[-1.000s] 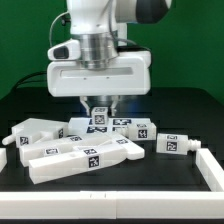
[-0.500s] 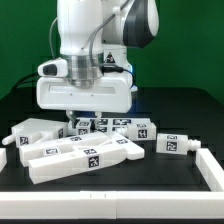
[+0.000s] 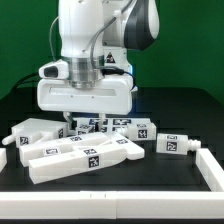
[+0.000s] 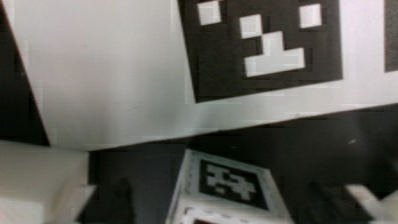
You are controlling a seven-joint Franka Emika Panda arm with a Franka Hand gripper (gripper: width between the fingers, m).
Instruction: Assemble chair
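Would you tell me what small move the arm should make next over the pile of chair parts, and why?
Probably a short straight lift. The jaws, shut on a small tagged piece a second ago, now stand apart beside it with gaps showing, so it looks released; the gripper sits low among the other chair parts, where sideways travel might knock them.

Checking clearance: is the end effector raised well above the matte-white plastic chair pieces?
No, the end effector sits low, right down among the matte-white plastic chair pieces.
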